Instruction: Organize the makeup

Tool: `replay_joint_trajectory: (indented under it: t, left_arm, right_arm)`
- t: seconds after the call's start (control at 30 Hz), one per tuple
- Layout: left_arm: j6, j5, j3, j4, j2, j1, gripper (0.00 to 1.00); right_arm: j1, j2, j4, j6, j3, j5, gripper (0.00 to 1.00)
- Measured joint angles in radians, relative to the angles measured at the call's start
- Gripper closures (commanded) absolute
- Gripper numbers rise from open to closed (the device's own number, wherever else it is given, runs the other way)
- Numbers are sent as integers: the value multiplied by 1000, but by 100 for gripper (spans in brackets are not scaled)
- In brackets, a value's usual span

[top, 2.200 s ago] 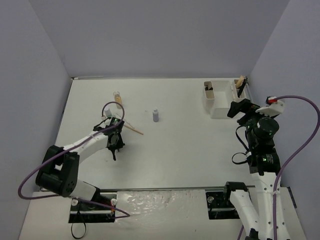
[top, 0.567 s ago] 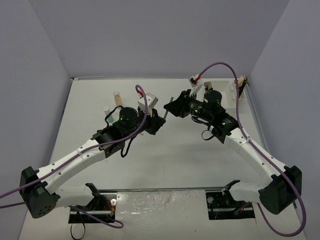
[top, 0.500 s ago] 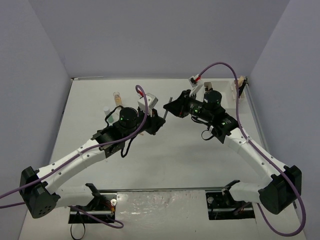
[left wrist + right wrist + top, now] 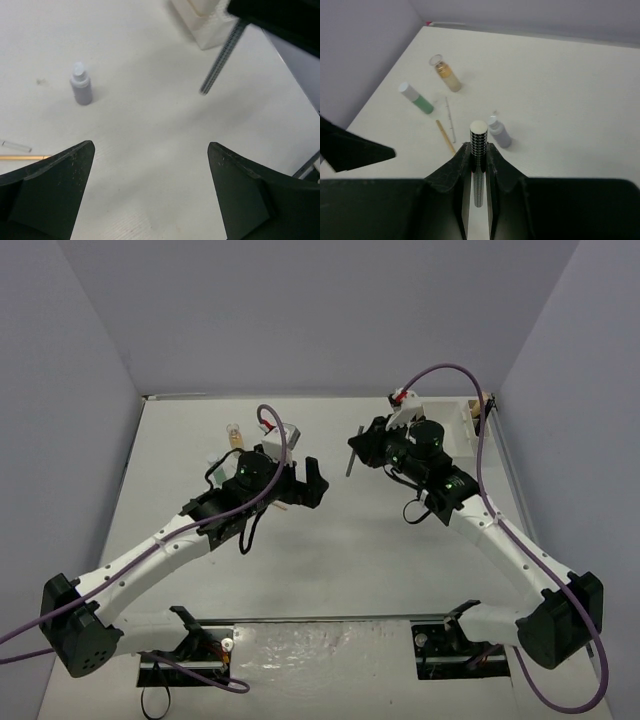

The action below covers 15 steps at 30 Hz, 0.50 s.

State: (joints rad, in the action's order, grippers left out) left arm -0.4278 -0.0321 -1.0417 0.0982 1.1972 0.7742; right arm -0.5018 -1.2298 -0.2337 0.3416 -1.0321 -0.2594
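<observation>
My right gripper (image 4: 478, 150) is shut on a thin pencil with a black-and-white pattern (image 4: 478, 142) and holds it above the table; the pencil also shows in the top view (image 4: 349, 462) and the left wrist view (image 4: 221, 57). Beyond it a grey-purple bottle (image 4: 499, 132) stands upright, and a green bottle (image 4: 416, 98) and an amber bottle (image 4: 446, 74) are on the table. A tan flat stick (image 4: 445, 136) and a thin clear stick (image 4: 450, 119) lie beside them. My left gripper (image 4: 150, 165) is open and empty over bare table, short of the grey-purple bottle (image 4: 81, 85).
The white compartmented box (image 4: 468, 418) stands at the back right near the wall, and its corner shows in the left wrist view (image 4: 205, 22). The two grippers (image 4: 305, 483) (image 4: 357, 447) face each other closely at mid-table. Purple walls enclose the table.
</observation>
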Motion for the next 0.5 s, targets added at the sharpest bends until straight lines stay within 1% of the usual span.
replay_joint_trajectory:
  t: [0.13,0.2,0.37,0.5]
  left_arm:
    - [-63,66,33,80,-36,-60,3]
    - [-112,93,65,126,-69,-98,3]
    - [-218,164,125,277,-141,-193,3]
    - [-266,209,164,383,-187,-218,3]
  right_arm:
    - [64,-8,3,-91,0,142,100]
    - [113,-25,-21,-133,0,210,100]
    - [233,-109,-132,-221,-1,350,100]
    - [285,-217,-231,-275,-3,409,100]
